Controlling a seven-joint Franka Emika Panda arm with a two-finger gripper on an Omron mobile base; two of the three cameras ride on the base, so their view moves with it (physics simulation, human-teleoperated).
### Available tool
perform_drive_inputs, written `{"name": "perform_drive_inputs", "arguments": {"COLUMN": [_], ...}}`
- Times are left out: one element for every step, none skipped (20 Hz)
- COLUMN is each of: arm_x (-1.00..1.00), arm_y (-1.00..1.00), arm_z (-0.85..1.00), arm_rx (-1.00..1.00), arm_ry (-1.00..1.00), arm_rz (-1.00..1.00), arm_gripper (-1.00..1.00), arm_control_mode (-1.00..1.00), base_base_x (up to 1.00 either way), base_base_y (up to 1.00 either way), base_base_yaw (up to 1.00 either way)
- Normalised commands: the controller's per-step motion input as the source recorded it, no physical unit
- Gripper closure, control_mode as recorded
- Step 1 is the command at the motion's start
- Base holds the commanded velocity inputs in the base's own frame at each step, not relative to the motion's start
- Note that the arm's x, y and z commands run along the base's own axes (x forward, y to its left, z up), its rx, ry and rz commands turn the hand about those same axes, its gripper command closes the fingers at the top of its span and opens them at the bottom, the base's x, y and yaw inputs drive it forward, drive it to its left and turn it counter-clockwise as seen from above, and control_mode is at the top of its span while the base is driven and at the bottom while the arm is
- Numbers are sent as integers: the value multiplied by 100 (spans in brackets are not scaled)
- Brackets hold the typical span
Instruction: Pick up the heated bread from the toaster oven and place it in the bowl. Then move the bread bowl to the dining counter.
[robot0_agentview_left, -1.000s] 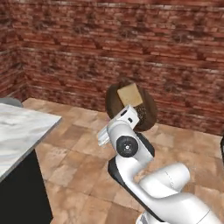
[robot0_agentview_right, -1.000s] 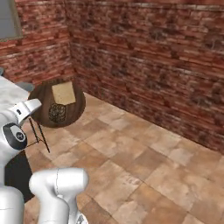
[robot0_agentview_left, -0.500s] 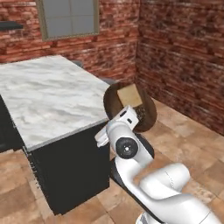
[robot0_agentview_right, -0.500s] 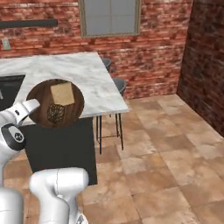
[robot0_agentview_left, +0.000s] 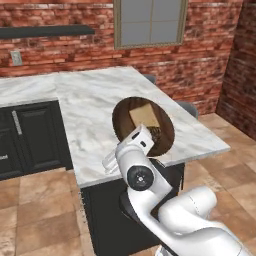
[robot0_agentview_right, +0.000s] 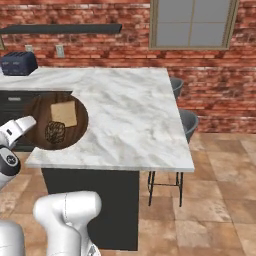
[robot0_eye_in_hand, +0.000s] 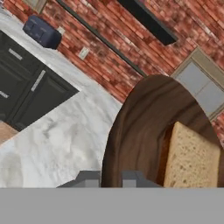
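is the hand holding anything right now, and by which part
Yes: the hand holds the bowl by its near rim, with the heated bread, a flat slice, inside.

I hold the bowl (robot0_agentview_right: 56, 121) tilted over the dining counter (robot0_agentview_right: 125, 115). The heated bread (robot0_agentview_right: 55, 132), flat and light tan, sits inside it.

White arm rises bent at the elbow, wrist raised — its pincer (robot0_eye_in_hand: 110, 178) clamped on the rim of the bowl (robot0_agentview_left: 131, 120), held up tilted.
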Motion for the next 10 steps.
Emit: {"name": "perform_drive_inputs", "arguments": {"arm_x": [0,0,0,0,96,98,94,89,87,70], "arm_y": [0,0,0,0,-18,-28,-10,-4,0,0], "arm_z": [0,0,0,0,-7,-2,-5,-9,-12,-14], "arm_rx": [0,0,0,0,0,0,0,0,0,0], "arm_ry": [0,0,0,0,18,17,15,17,27,26], "arm_rz": [0,0,0,0,0,0,0,0,1,3], "arm_gripper": [100,100,100,100,100,100,100,100,100,100], "arm_control_mode": [100,100,100,100,-100,-100,-100,-100,-100,-100], "base_base_x": [100,100,100,93,0,0,0,0,0,0], "base_base_y": [0,0,-1,-17,0,0,0,0,0,0], "base_base_yaw": [0,0,0,0,0,0,0,0,0,0]}}
